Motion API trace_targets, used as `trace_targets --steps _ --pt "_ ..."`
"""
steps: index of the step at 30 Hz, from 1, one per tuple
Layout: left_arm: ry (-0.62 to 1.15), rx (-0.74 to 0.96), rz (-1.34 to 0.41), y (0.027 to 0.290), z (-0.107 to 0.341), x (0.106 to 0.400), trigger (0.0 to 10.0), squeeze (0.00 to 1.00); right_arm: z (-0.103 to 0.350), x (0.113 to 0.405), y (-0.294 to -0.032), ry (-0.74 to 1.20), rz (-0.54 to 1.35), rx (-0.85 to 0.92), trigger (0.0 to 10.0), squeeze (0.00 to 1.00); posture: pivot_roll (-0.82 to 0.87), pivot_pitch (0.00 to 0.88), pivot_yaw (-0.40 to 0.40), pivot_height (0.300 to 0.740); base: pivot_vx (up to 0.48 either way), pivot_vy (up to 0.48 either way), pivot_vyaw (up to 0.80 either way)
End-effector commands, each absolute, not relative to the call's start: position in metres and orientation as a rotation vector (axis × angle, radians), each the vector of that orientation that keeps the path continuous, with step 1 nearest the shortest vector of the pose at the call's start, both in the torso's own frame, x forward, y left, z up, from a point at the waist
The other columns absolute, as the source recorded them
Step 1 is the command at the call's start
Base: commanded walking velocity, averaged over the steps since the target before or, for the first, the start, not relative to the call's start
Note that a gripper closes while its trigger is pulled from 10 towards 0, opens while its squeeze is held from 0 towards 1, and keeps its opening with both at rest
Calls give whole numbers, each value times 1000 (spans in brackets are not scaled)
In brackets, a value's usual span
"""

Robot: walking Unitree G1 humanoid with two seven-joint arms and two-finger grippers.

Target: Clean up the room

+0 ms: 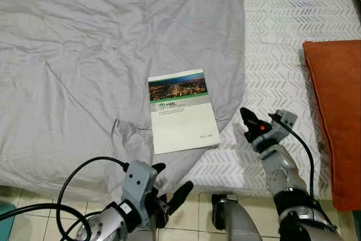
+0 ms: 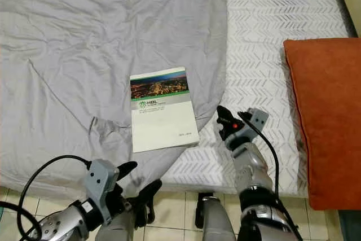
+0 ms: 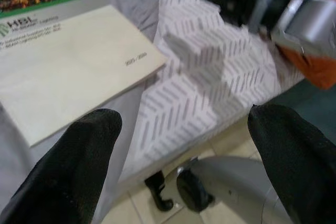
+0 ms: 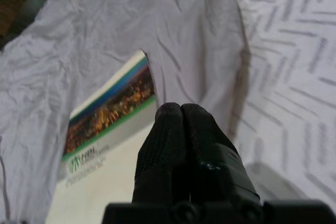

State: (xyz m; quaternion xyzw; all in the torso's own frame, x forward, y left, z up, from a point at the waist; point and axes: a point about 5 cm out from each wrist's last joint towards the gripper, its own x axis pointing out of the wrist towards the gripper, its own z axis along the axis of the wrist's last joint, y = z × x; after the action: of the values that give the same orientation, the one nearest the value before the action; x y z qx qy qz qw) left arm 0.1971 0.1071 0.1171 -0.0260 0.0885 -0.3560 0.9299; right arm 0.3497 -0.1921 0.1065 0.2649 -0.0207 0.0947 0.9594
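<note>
A white booklet (image 1: 181, 111) with a city photo and a green stripe on its cover lies flat on the grey sheet (image 1: 84, 55) near the bed's front edge. My right gripper (image 1: 246, 118) hovers just right of the booklet over the patterned mattress (image 1: 276, 55), its fingers (image 4: 181, 129) pressed together with nothing between them. My left gripper (image 1: 169, 182) is raised at the bed's front edge, in front of the booklet, open and empty; its spread fingertips (image 3: 79, 150) frame the booklet's (image 3: 63, 61) corner.
An orange pillow (image 1: 338, 111) lies along the right side of the mattress. The grey sheet is rumpled and hangs over the bed's front edge. Tiled floor (image 1: 186, 218) runs below the bed. A black cable (image 1: 73, 179) loops from my left arm.
</note>
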Motion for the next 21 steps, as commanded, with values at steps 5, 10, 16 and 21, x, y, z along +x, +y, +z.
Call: trace_targets --steps 5,10,16,21 --pt "229 -43 -730 108 105 191 10000 0 83 337 -174 64 250 569 10000 1000 78 508 58 740 0 0 0" --pt "224 4 -719 109 105 193 10000 0 58 333 -155 180 207 650 10000 1000 109 519 77 740 0 0 0" --pt "233 1 -711 113 106 191 10000 0 44 327 -150 234 134 735 10000 1000 123 532 89 740 0 0 0" --pt "237 0 -709 114 107 189 10000 0 36 324 -150 244 71 756 10000 1000 135 541 97 740 0 0 0"
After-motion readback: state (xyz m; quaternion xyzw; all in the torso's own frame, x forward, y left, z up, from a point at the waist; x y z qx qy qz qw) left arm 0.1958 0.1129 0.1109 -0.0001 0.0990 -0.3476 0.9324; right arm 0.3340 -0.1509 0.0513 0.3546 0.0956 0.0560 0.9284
